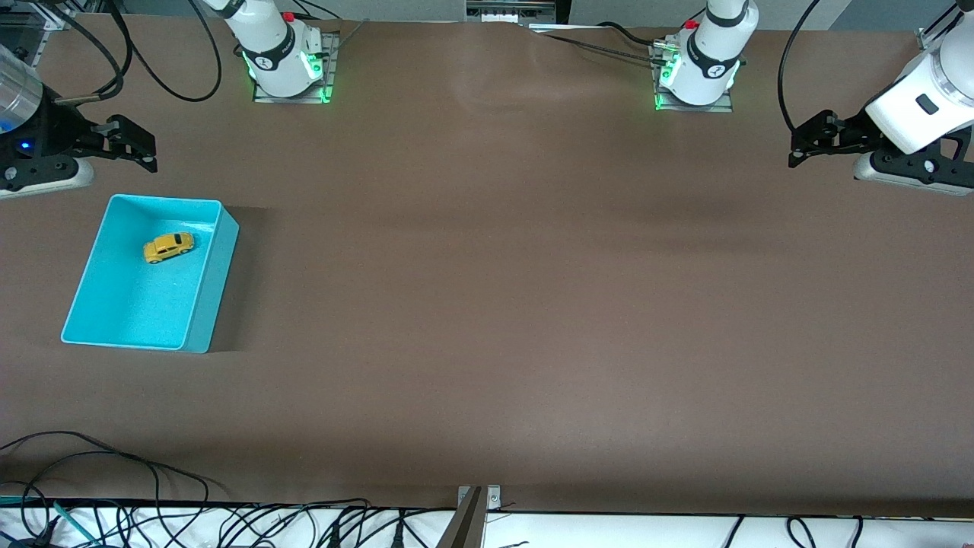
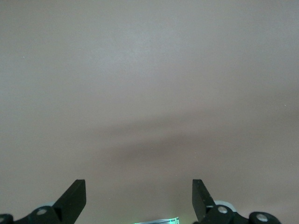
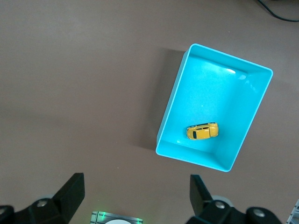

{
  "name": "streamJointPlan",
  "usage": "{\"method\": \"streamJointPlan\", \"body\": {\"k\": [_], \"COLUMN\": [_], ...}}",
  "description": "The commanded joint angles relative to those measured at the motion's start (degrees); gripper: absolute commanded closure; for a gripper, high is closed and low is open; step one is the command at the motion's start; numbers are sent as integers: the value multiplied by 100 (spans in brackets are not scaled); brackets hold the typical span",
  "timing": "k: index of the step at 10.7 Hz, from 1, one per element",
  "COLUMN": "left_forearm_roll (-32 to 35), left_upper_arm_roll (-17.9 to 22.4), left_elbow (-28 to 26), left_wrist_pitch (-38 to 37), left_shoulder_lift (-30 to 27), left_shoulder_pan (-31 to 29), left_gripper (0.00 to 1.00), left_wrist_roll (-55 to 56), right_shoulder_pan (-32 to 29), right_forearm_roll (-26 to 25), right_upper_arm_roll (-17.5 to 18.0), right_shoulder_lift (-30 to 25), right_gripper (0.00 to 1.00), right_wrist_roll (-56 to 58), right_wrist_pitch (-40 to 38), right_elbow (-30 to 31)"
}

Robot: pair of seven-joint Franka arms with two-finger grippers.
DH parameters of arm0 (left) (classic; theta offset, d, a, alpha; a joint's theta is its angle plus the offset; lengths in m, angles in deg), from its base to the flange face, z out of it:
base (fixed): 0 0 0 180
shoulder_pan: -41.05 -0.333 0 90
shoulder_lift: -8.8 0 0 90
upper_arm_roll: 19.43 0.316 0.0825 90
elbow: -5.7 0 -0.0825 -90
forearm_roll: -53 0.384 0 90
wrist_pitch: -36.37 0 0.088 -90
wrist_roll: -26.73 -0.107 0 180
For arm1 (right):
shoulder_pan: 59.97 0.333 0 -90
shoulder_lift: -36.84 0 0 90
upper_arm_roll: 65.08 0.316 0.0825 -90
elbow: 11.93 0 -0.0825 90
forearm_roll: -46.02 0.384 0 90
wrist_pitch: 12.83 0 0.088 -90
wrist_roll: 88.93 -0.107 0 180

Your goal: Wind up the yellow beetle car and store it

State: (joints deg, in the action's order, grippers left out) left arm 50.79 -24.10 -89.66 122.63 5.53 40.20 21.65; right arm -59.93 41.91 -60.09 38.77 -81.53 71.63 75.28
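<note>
The yellow beetle car (image 1: 168, 246) stands on its wheels inside the turquoise bin (image 1: 215, 289), in the part of the bin farther from the front camera. The bin sits toward the right arm's end of the table. The car (image 3: 202, 131) and the bin (image 3: 177, 100) also show in the right wrist view. My right gripper (image 1: 141, 148) hangs open and empty in the air just past the bin's rim on the robots' side; its view (image 3: 136, 178) shows the jaws wide apart. My left gripper (image 1: 803, 144) is open and empty over bare table at the left arm's end (image 2: 138, 184).
The brown table (image 1: 502, 304) holds nothing but the bin. The two arm bases (image 1: 285, 65) (image 1: 696, 72) with green lights stand along the table's edge farthest from the front camera. Cables (image 1: 114, 517) and a metal bracket (image 1: 473, 517) lie along the edge nearest it.
</note>
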Motion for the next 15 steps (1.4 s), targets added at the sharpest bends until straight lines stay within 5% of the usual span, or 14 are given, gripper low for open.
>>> {"method": "streamJointPlan", "body": {"k": [1,6,9,15], "left_forearm_roll": [19,28,46,116], "left_upper_arm_roll": [2,2,2,2], "left_elbow": [150,150,150,299], "left_wrist_pitch": [-126,-126,-126,-100], "left_shoulder_lift": [55,55,55,195], "left_shoulder_pan": [6,6,15,15], "left_gripper": [0,0,0,0], "left_wrist_roll": [7,7,-2,16], "right_shoulder_pan": [84,84,57,49], "right_forearm_roll": [-72,24,796,719], "right_upper_arm_roll": [-103,-226,-296,-305], "right_shoulder_lift": [-132,-97,-114,-123], "right_gripper": [0,0,0,0], "right_wrist_roll": [-125,-151,-142,-80], "right_wrist_pitch": [323,475,440,396], "right_elbow": [225,288,323,314]}}
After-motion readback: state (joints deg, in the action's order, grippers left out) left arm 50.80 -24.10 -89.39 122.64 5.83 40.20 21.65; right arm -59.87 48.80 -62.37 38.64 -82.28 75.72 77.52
